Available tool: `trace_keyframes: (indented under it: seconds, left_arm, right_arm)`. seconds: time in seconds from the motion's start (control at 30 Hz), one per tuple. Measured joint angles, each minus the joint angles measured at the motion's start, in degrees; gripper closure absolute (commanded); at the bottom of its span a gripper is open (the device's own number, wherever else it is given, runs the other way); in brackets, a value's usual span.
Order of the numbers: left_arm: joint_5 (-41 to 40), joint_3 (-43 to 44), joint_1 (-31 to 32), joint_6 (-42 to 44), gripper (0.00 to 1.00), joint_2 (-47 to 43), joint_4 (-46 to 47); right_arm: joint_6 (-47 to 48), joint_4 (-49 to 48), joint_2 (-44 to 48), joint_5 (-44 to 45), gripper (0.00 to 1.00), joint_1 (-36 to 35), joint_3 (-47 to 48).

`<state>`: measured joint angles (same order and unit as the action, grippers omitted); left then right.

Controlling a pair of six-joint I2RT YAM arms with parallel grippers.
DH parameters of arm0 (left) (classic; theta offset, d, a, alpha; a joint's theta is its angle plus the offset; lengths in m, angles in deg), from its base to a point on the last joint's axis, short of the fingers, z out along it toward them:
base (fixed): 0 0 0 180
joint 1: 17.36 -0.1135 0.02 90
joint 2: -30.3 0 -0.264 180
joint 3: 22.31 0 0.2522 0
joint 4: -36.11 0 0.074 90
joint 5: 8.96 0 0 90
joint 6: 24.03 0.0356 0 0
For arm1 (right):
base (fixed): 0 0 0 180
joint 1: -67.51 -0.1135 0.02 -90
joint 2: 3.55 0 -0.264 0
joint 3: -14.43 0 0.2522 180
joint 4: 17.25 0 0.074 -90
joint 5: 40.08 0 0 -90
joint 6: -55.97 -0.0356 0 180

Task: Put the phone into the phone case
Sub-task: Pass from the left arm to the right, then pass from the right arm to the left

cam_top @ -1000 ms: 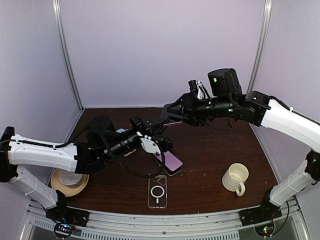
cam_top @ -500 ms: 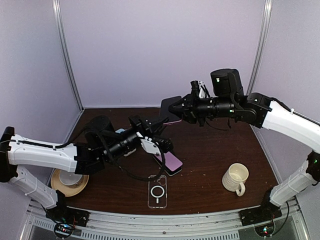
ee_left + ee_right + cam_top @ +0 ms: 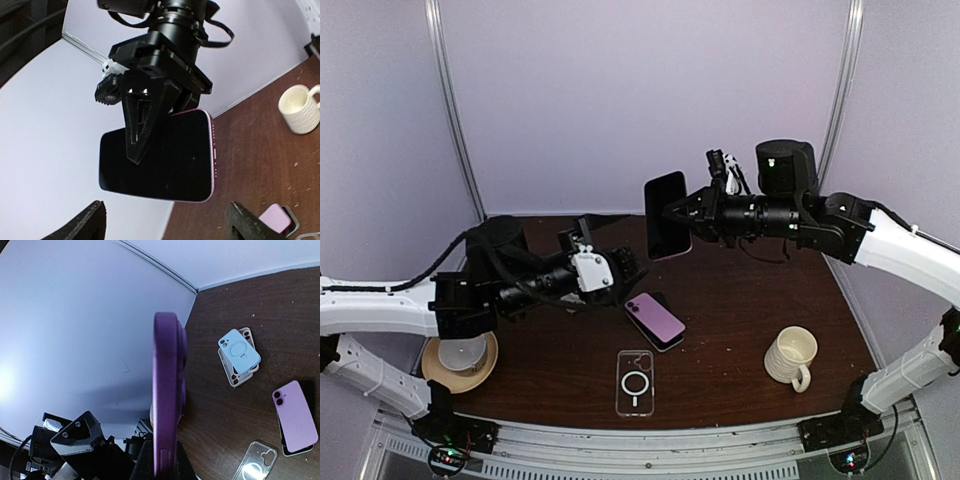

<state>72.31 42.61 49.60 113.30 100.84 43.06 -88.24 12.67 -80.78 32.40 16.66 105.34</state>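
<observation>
Above the brown desk [image 3: 750, 300], the right pincer [image 3: 678, 212] pinches the phone [image 3: 660, 238] upright at upper centre of the overhead frame, the left pincer [image 3: 625, 270] hangs spread (holding nothing), and the clear phone case [image 3: 635, 383] lies unfilled at lower centre, so the whole insertion seems left.

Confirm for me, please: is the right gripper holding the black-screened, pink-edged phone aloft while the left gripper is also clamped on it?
Not quite. The right gripper does hold the black-screened, pink-edged phone aloft, but the left gripper is open and not touching it, as the left wrist view shows.
</observation>
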Motion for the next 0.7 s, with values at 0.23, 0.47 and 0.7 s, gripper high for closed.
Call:
trace_keyframes:
  seconds: [0.23, 0.47, 0.7]
  left_arm:
    - [15.08, 8.11, -8.68, -31.43, 0.21, -7.54, -15.26]
    - [37.33, 16.44, -25.55, -65.96, 0.18, -5.35, -14.32]
    - [47.06, 19.45, -21.79, -76.46, 0.18, -1.57, -11.69]
  right_arm:
    - [8.15, -6.91, 3.89, -0.28, 1.00, -0.02, -1.42]
    - [15.85, -20.44, 4.48, -5.49, 1.00, -0.59, -0.70]
    - [22.03, -26.77, 2.71, -8.44, 1.00, -1.77, 3.02]
